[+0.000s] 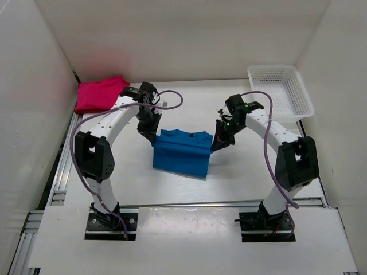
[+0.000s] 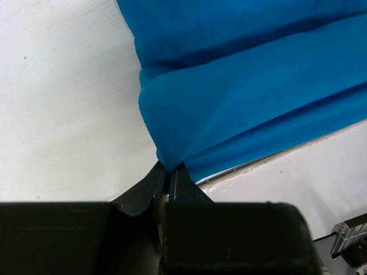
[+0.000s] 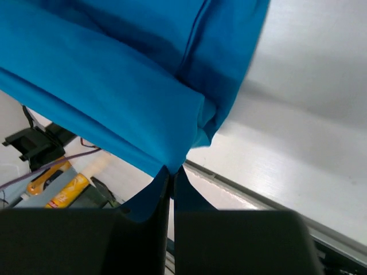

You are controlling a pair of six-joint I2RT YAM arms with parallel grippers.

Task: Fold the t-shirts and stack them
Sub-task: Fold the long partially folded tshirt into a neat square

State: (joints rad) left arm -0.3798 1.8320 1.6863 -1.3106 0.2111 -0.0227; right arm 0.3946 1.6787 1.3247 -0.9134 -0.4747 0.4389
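Top external view: blue shirt in middle of table, far edge lifted, near part drooping down. Left gripper pinched tight on left corner. Right gripper pinched tight on right corner. Both wrist views show blue cloth squeezed between closed jaws. Pink shirt bunched in far left corner, well apart. White basket at far right, well apart. Purple cables loop over both arms.

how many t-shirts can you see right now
2. The blue t-shirt is held mid-table between the left gripper and right gripper. The pink-red t-shirt lies at the far left corner; another may be hidden under it.
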